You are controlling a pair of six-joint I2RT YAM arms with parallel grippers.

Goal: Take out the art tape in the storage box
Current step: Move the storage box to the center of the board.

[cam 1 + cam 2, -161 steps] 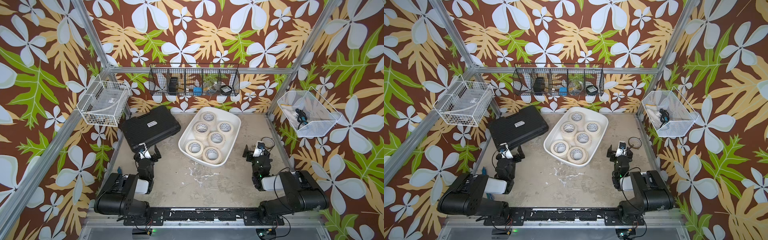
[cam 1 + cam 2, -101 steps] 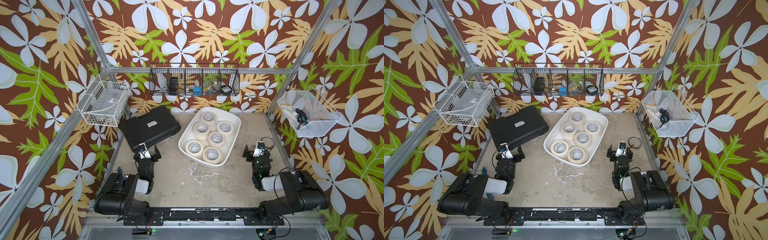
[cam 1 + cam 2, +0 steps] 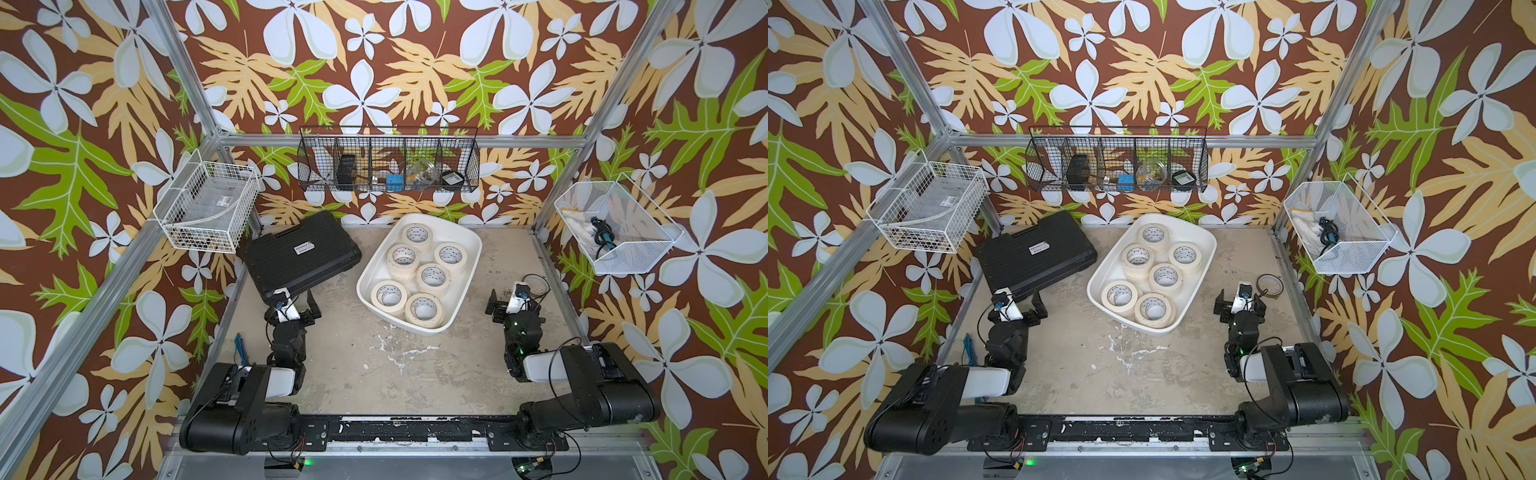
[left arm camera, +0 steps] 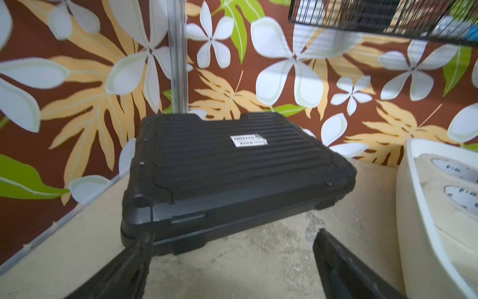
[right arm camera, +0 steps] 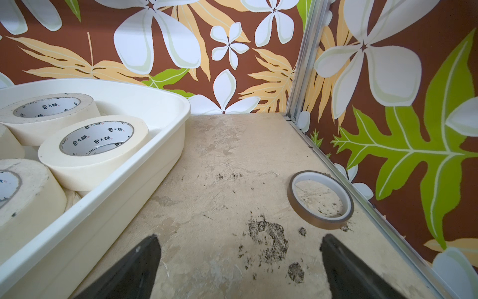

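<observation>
Cream masking-tape rolls (image 3: 420,277) crowd the shallow white plastic tub (image 3: 459,291) at 12 o'clock, left gripper (image 4: 234,233) and right gripper (image 5: 240,236) both gaping empty; a grab could snag 2 touching rolls.

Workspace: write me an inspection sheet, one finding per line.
Surface: table worn, with dark and white marks.
Job's things: art tape, six rolls showing, all in the storage box; more seem stacked beneath.
Clutter: black case beside the box; thin brown ring flat on the table, outside the box.
Tools: left tool open, empty; right tool open, empty.
Cables: black cable looped on the right arm; blue strand at the table's left edge.
Surroundings: black wire basket on the back wall, white baskets on both sides, floral walls.
</observation>
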